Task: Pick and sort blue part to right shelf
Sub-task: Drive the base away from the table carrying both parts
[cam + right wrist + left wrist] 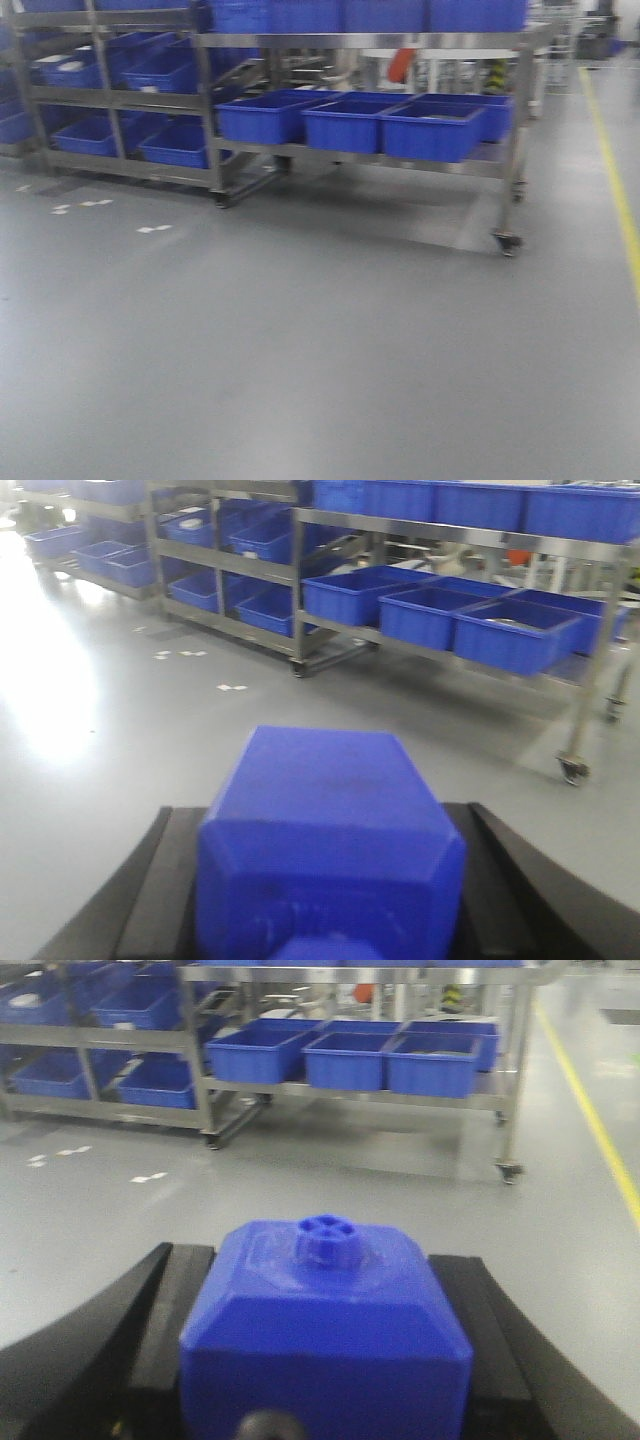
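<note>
My left gripper point(325, 1360) is shut on a blue part point(325, 1320), a blocky plastic piece with a round ribbed knob pointing forward. My right gripper point(325, 880) is shut on a second blue part point(325, 830), a blocky piece with its flat end forward. Both are held above the grey floor, well short of the racks. The right shelf point(360, 158), a metal-framed rack on castors with large blue open-top bins point(345, 125), stands ahead at centre right. It also shows in the left wrist view point(350, 1095) and the right wrist view point(450, 655).
A second rack point(110, 100) with blue bins stands to the left, touching the right shelf's corner. A yellow floor line point(615, 190) runs along the right side. White marks point(153, 229) lie on the grey floor in front of the left rack.
</note>
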Tool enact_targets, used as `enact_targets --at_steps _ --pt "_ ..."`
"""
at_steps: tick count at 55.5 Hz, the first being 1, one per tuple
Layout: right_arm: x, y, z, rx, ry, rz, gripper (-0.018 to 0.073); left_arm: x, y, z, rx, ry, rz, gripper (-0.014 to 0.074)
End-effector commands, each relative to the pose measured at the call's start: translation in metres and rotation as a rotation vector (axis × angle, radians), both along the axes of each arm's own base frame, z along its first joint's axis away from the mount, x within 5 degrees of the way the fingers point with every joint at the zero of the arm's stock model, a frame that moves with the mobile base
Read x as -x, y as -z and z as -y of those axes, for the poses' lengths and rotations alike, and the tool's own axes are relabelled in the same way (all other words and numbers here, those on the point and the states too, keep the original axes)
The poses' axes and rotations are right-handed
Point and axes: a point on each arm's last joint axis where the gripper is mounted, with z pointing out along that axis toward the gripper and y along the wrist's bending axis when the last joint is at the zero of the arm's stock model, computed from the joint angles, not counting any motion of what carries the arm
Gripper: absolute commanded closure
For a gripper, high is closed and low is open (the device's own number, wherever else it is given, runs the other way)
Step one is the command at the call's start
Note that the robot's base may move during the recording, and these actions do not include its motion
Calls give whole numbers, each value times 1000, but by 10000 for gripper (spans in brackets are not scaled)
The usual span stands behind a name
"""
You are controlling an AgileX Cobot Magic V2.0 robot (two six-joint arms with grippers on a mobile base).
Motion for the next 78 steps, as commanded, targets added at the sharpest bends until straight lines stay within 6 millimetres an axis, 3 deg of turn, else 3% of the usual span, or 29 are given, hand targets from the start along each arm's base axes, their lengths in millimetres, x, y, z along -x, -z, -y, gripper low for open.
enact_targets --at_steps 1,78 --pt "4 -16 1 -17 3 122 375 0 -18 0 17 -1 109 264" --pt "4 -16 1 -17 3 123 375 0 -18 0 17 -1 109 265"
